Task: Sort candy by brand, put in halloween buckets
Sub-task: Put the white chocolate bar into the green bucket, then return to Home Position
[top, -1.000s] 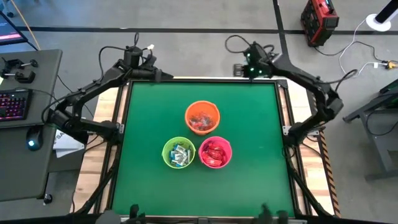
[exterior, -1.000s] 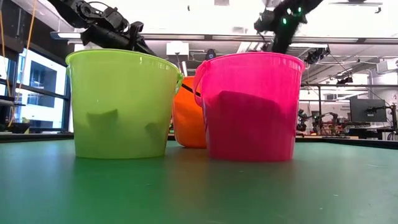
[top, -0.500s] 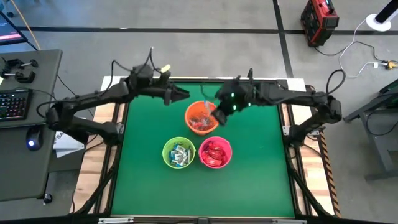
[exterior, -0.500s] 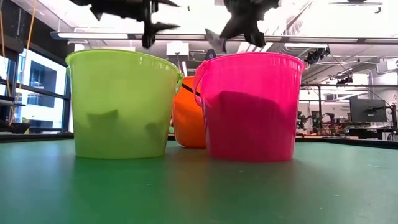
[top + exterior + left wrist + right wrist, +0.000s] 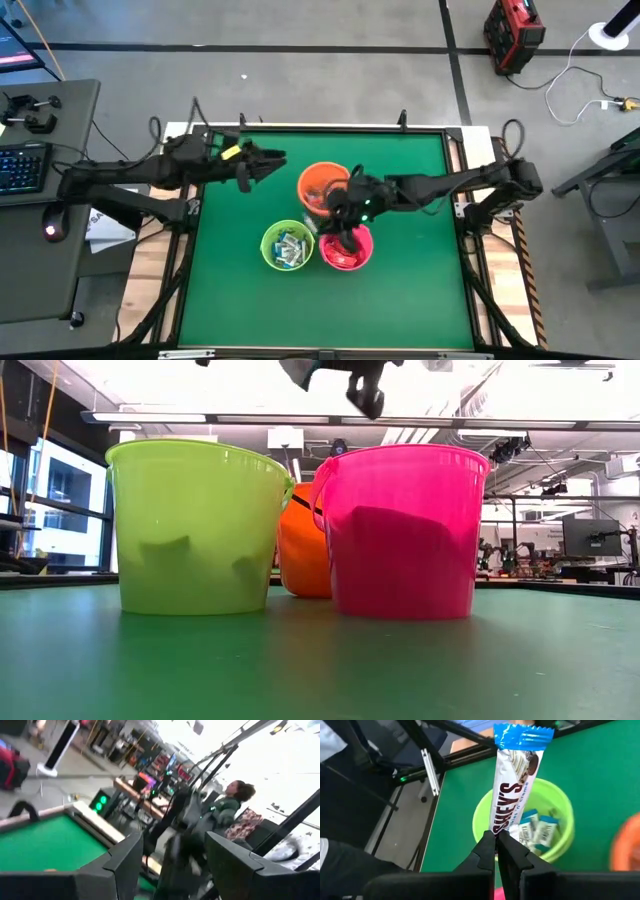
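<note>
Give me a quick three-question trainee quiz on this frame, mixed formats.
1. True or false: the right gripper is shut on the blue-and-white wrapped candy bar.
2. Which round plastic bucket already holds matching blue-and-white candies? A) orange bucket B) lime green bucket C) hot pink bucket
3. Fill in: the left gripper hovers with fingers ____.

Key: 1 true; 2 B; 3 open.

— How was the light?
— Bright, from ceiling lights [image 5: 200, 417] overhead, blown out to white glare in the low view.
— Any blur?
— The left wrist view was smeared; the orange bucket [image 5: 626, 845] looked soft.
</note>
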Motion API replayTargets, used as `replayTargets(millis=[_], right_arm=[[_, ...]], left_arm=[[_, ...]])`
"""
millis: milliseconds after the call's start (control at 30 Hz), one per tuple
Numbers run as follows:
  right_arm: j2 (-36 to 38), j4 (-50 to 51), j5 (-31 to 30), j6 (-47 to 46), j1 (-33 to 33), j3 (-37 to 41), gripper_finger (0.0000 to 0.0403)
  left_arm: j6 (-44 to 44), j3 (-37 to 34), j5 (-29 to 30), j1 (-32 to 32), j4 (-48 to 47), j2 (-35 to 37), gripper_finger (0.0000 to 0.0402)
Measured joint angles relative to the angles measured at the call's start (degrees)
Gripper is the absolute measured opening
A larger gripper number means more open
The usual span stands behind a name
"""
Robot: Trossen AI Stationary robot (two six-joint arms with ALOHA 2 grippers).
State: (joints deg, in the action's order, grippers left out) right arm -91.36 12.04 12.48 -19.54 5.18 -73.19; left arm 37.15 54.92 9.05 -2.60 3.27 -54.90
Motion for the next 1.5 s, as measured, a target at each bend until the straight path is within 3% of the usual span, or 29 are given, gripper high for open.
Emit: replayTargets(millis=[200,333,433,600,833,1000,1167,1300,1500], right_arm=[[-8.58,-11.34,-0.23,-5.89,2.12,-0.01,0.0000],[-13.32,-17.60,-0.15,-9.21,3.81,-0.12,0.0000],[-16.11,-17.25,-3.80,-15.47,4.40,-1.52,0.0002],[-18.30,-16.91,-5.01,-19.27,4.44,-4.59,0.0058],[-18.23,-3.51,-7.63,-12.24,4.15,-10.12,0.0183],[-17.20,10.50,-4.17,-8.05,2.36,-18.09,0.0213],[-13.97,32.60,-8.52,-0.10,2.04,-24.37,0.0192],[-8.55,45.78,-12.38,2.48,2.34,-24.03,0.0135],[5.46,47.24,-14.19,-5.17,1.45,-13.86,0.0018]], left_arm=[[-4.55,0.07,0.38,0.21,-0.76,4.79,0.0202],[-5.77,0.07,-4.41,0.31,-4.70,7.06,0.0202],[-7.21,0.04,-6.51,1.69,-6.75,8.66,0.0202],[-9.86,-0.01,-5.52,5.23,-8.13,10.31,0.0202],[-8.30,-7.07,-1.68,10.03,-5.32,13.02,0.0202],[-7.64,-15.85,0.73,12.36,5.68,15.24,0.0202],[-10.40,-25.70,0.81,12.81,20.77,15.89,0.0202],[-9.42,-33.93,2.37,11.73,28.34,16.38,0.0196],[-10.20,-47.84,5.00,10.12,47.40,21.56,0.0124]])
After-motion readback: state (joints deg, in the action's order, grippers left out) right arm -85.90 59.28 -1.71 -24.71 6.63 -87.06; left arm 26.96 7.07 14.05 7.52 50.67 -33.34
